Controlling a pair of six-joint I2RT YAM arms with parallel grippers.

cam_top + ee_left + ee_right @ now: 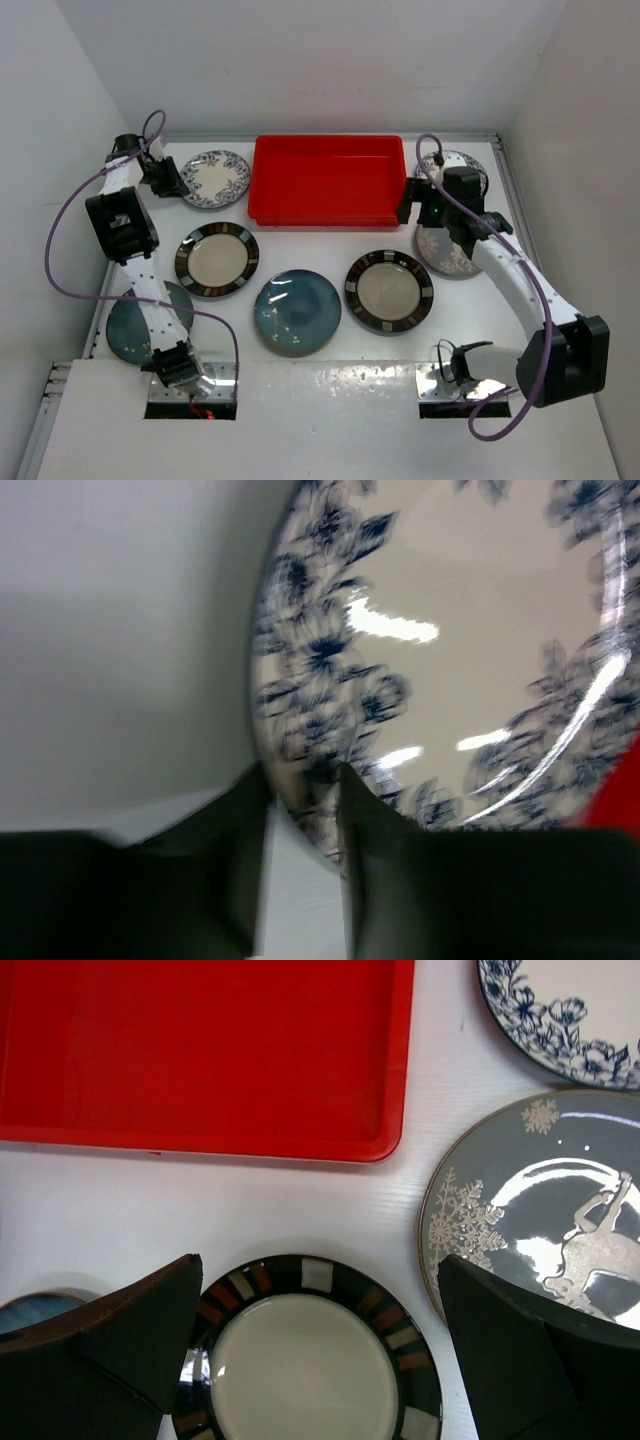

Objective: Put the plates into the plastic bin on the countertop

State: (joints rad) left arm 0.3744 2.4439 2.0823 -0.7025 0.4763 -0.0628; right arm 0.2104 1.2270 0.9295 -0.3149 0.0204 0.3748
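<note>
Reaching far left, the left gripper [172, 182] straddles the rim of the round white plate with the blue floral border [215, 178], its dark fingers [375, 860] close on either side. Clamped or not, I cannot tell through the blur. The plate lies flat on the plain white countertop [300, 245], just left of the shallow red plastic bin [325, 215], which has no plate in it yet. The right gripper [320, 1345] hangs wide open. The danger is a thin pinch slipping on glossy china, or the plate's edge clipping the bin wall.
</note>
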